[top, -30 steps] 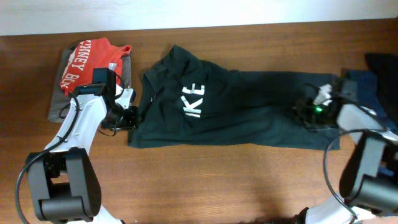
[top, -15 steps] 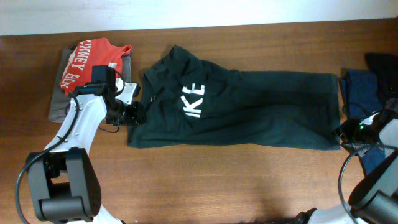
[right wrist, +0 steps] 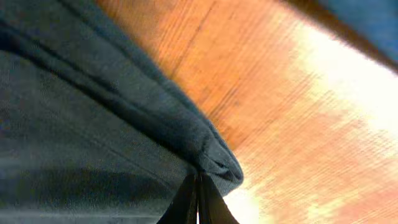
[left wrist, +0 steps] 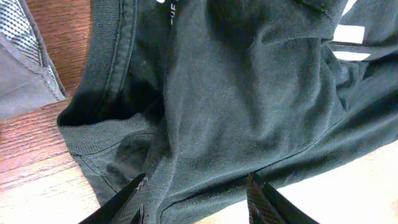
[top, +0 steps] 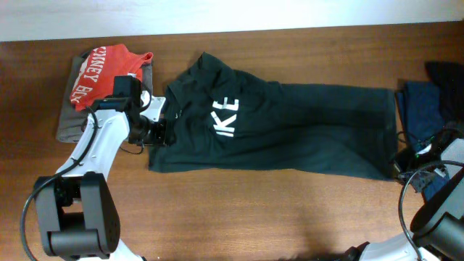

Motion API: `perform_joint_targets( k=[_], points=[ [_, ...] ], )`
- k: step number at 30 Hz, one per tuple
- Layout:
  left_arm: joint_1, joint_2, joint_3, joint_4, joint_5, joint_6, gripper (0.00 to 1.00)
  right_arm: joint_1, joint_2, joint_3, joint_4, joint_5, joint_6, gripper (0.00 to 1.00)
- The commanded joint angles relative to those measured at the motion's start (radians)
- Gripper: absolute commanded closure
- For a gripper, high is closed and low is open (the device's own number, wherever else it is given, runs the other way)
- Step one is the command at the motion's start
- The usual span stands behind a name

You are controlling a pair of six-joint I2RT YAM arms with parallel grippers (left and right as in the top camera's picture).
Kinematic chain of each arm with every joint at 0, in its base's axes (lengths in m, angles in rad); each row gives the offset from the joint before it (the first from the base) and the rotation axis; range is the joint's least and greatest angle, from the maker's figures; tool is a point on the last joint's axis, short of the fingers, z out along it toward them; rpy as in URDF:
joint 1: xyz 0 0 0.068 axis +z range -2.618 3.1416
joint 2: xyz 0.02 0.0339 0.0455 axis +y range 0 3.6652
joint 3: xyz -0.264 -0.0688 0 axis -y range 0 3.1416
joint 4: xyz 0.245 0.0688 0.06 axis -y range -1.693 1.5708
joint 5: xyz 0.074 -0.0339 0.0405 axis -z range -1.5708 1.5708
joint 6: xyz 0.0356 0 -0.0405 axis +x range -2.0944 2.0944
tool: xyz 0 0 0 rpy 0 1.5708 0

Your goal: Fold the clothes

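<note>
Wooden bench (top: 239, 210) carries the dark T-shirt (top: 290, 130) spread across its middle, white letters "IKE" showing. We find a red tee (top: 101, 69) with partly legible white lettering on a grey garment (top: 69, 119) just left, and blue garments (top: 420, 109) just right. Bare wood lies open in front. We see the left claw (left wrist: 196, 186) apart over the collar end; the right claw (right wrist: 198, 186) is pressed together on the hem corner.

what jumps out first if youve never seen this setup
A big dark T-shirt sprawls across the middle of the wooden table, white letters "IKE" showing on its chest. The left gripper hangs open at its collar end while the right gripper is pinched on its hem corner at the far right. A red tee lies on a grey garment at top left.
</note>
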Motion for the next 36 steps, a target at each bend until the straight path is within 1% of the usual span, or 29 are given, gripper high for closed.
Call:
perform_joint_targets(
  k=[1,2,4,7,10,12,13,14,15,16,17,18,20,22,26,33,35,36],
  points=[
    [0.000,-0.013,0.011,0.003,0.007,0.021,0.50,-0.007,0.005,-0.001,-0.019,0.096,0.047,0.96],
    [0.000,-0.013,0.011,0.003,0.007,0.021,0.46,-0.007,0.005,-0.001,-0.019,0.098,0.054,0.96],
    [0.000,-0.013,0.011,0.005,0.001,0.021,0.42,-0.007,0.005,-0.001,-0.018,0.097,0.057,0.96],
    [0.000,0.006,-0.003,0.023,-0.015,0.036,0.42,-0.007,0.005,-0.001,-0.018,0.093,0.058,0.96],
    [-0.010,0.042,-0.040,0.080,0.010,0.039,0.42,-0.007,0.005,-0.001,-0.018,0.093,0.058,0.96],
    [-0.019,0.072,-0.047,0.124,0.007,0.040,0.44,-0.007,0.005,-0.001,-0.018,0.092,0.058,0.96],
    [-0.023,0.088,-0.047,0.139,0.007,0.040,0.47,-0.007,0.005,-0.001,-0.018,0.092,0.058,0.96],
    [-0.030,0.108,-0.047,0.155,0.007,0.040,0.59,-0.007,0.005,-0.001,-0.018,0.092,0.058,0.96],
    [-0.032,0.117,-0.047,0.161,0.007,0.040,0.62,-0.007,0.005,-0.001,-0.018,0.092,0.058,0.96],
    [-0.035,0.132,-0.047,0.174,0.006,0.040,0.71,-0.007,0.005,-0.001,-0.017,0.092,0.058,0.96],
    [-0.036,0.137,-0.047,0.179,-0.005,0.039,0.89,-0.007,0.005,-0.001,-0.015,0.093,0.057,0.96],
    [-0.036,0.140,-0.047,0.179,-0.023,0.039,0.99,-0.007,0.005,-0.001,-0.015,0.093,0.057,0.96],
    [-0.032,0.138,-0.047,0.176,-0.071,0.031,1.00,-0.008,0.005,-0.001,-0.014,0.132,0.058,0.96],
    [-0.018,0.137,-0.047,0.174,-0.144,-0.018,0.99,-0.014,0.005,-0.001,-0.012,0.179,0.081,0.96],
    [0.014,0.137,-0.047,0.171,-0.140,-0.017,1.00,-0.030,0.005,-0.001,-0.011,0.172,0.079,0.96],
    [0.016,0.137,-0.030,0.157,-0.140,-0.017,0.99,-0.028,0.005,-0.001,-0.016,0.171,0.079,0.95],
    [0.016,0.135,0.002,0.120,-0.140,-0.017,1.00,-0.028,0.005,0.003,-0.025,0.170,0.079,0.90],
    [0.016,0.130,0.037,0.085,-0.140,-0.018,0.98,-0.028,0.005,0.013,-0.046,0.162,0.080,0.83]
  ],
)
